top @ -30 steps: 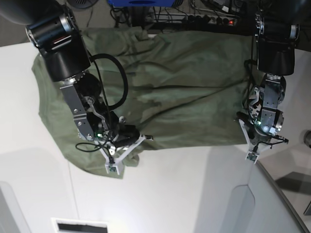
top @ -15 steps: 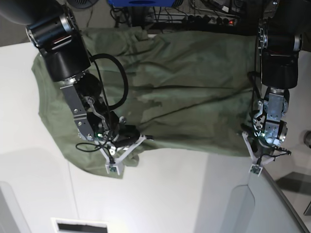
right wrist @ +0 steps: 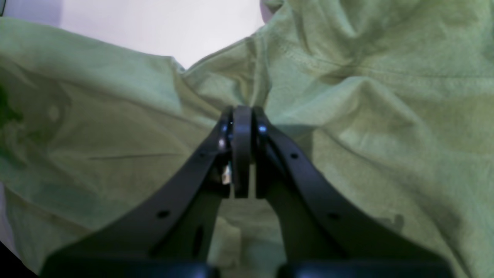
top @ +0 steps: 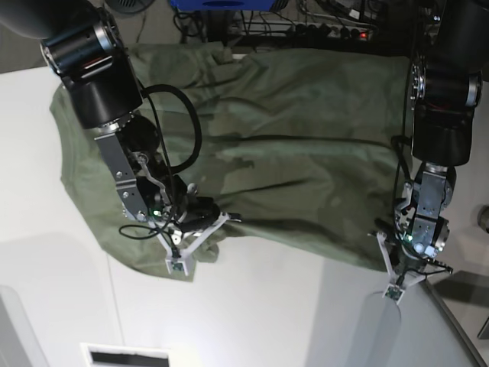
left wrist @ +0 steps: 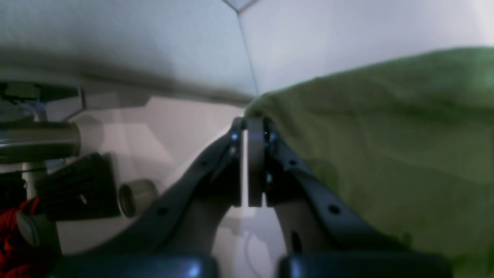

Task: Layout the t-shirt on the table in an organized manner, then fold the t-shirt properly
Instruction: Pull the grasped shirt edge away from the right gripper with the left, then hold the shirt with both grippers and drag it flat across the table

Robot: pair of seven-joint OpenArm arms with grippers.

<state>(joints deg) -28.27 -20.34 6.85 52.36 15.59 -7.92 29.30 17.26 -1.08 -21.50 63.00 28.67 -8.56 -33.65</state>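
The olive-green t-shirt (top: 260,153) lies spread but wrinkled across the white table (top: 252,321), reaching its far edge. The left gripper (top: 391,269) and the right gripper (top: 200,233) each pinch its near hem. Layout is unfinished; folding is not begun.

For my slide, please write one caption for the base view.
Both closed grippers, left and right, pinch the t-shirt spread on the table.

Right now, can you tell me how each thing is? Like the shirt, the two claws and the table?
t-shirt: spread out wide but wrinkled, not folded, far edge hanging past the table's far side.
left claw: shut, pinching the shirt's corner near the table's curved edge.
right claw: shut, gripping bunched shirt fabric at the near edge.
table: white, partly covered by the shirt.
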